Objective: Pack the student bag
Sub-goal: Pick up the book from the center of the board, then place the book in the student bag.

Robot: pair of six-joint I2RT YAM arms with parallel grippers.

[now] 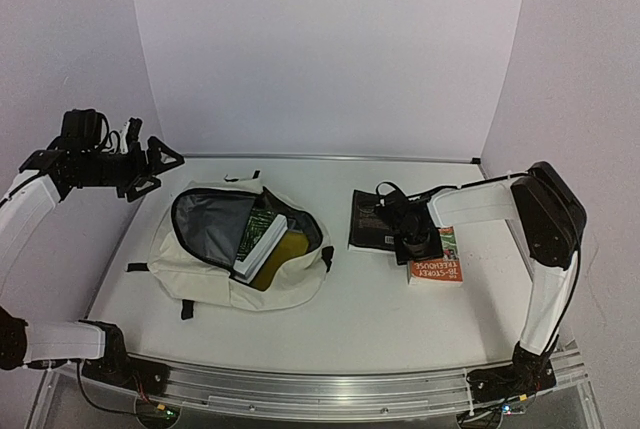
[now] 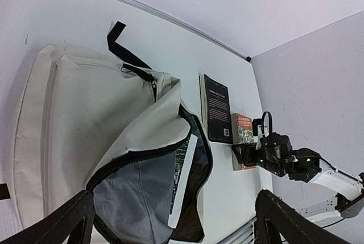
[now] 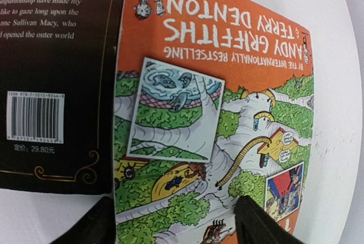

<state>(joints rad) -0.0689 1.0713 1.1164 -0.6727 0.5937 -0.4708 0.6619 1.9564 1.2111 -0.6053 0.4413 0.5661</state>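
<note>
The student bag (image 1: 185,259) is lying unzipped on the bench's (image 1: 400,319) left half. The left hand (image 1: 160,171) is hanging wide open (empty) above the far-left corner; the right hand (image 1: 415,247), fingers apart, is hovering over the orange book (image 3: 216,85).

left arm (image 1: 28,201) raised, left fingers (image 2: 60,224) spread wide. right arm (image 1: 478,203) angled down, right fingers (image 3: 263,226) parted.

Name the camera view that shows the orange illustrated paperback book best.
Right wrist: the orange illustrated paperback book fills the frame, its cover art and author names readable. Top external shows it small, partly under the right end effector. Left wrist shows a distant sliver.
</note>
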